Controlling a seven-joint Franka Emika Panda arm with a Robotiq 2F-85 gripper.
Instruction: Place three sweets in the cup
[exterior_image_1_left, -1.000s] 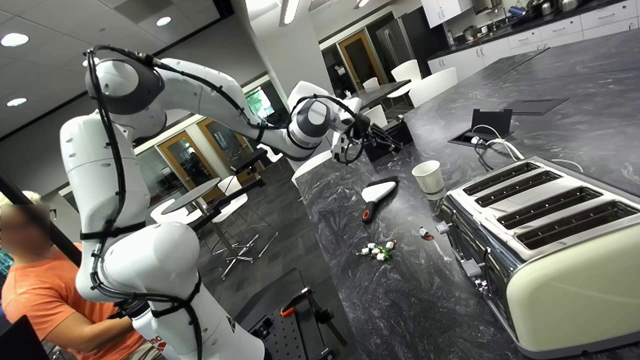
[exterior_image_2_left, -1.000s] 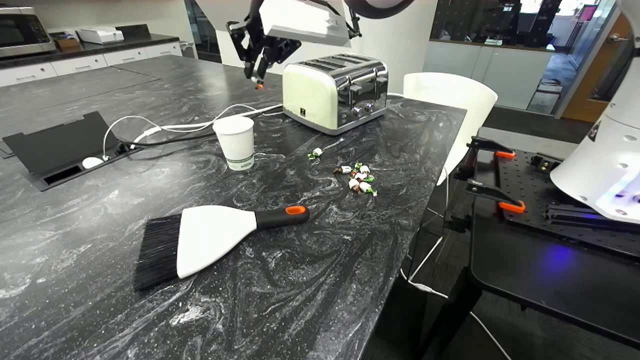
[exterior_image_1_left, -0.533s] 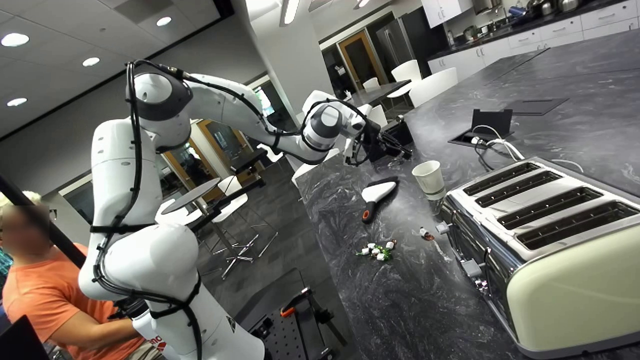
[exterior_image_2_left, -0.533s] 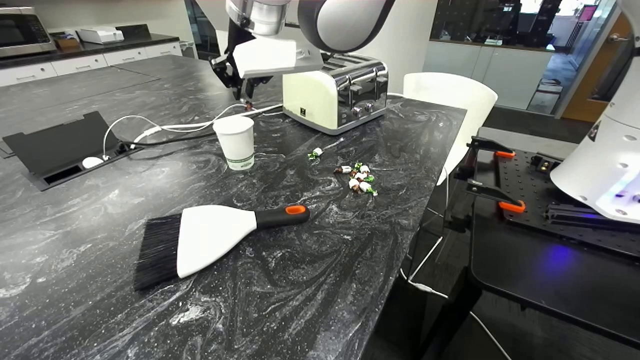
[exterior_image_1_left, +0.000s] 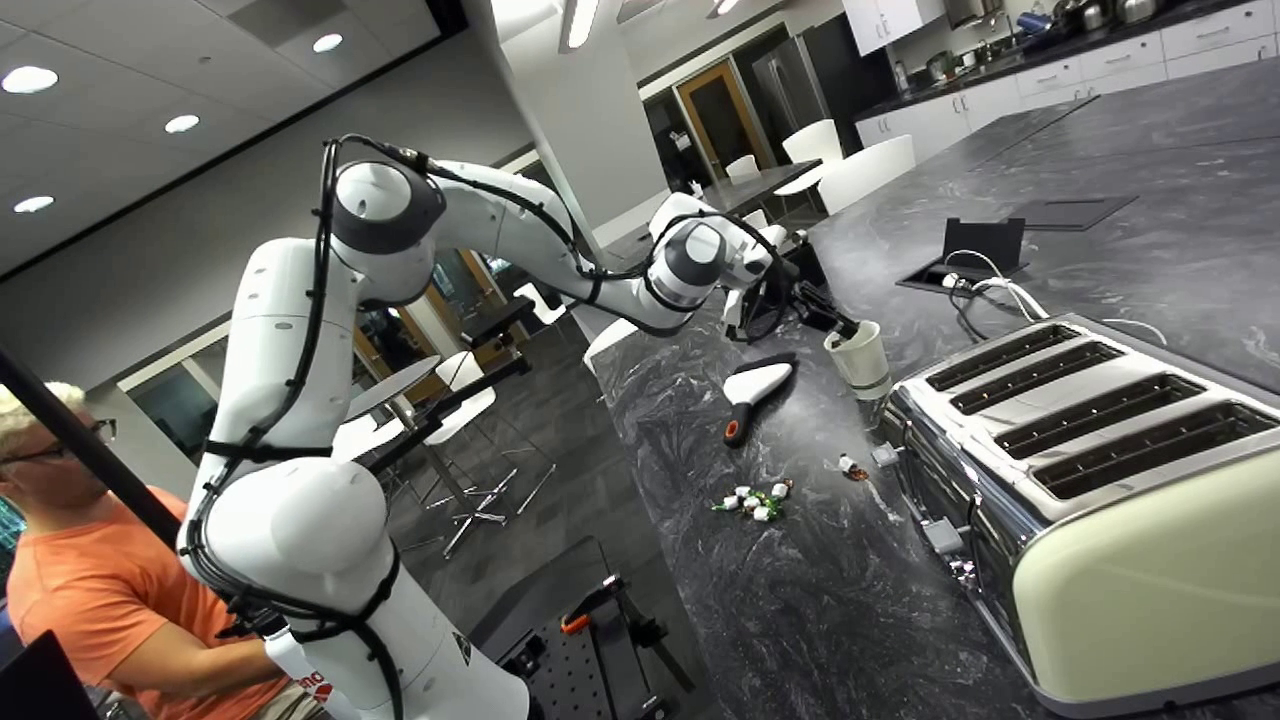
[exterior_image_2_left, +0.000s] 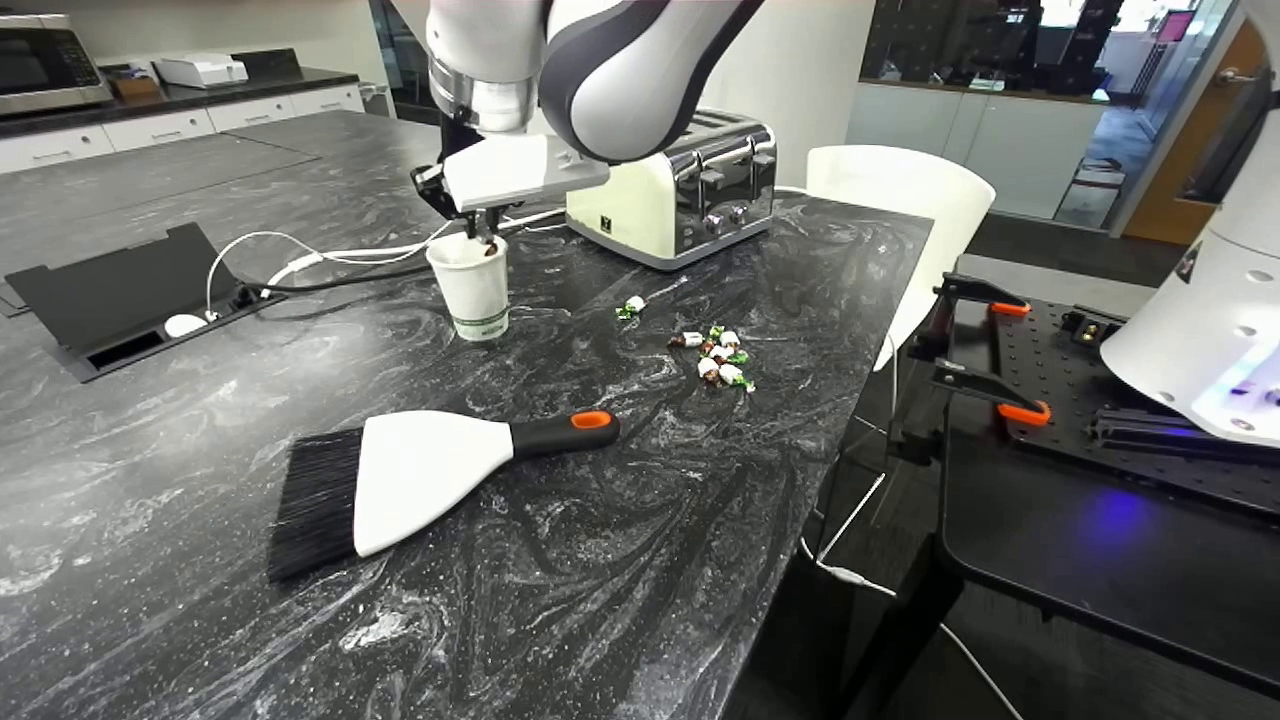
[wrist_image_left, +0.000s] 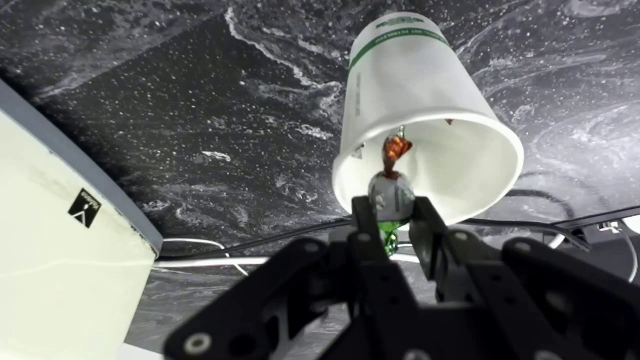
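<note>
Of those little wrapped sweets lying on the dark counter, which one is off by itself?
The lone sweet nearest the toaster, white with a green end in an exterior view; the other sweets on the counter lie bunched together.

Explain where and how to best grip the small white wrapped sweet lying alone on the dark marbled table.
Probably from above, pinching across the white middle of the lone wrapped sweet: it lies flat, its coloured wrapper ends look flimsy, and the cream and chrome toaster stands nearby.
</note>
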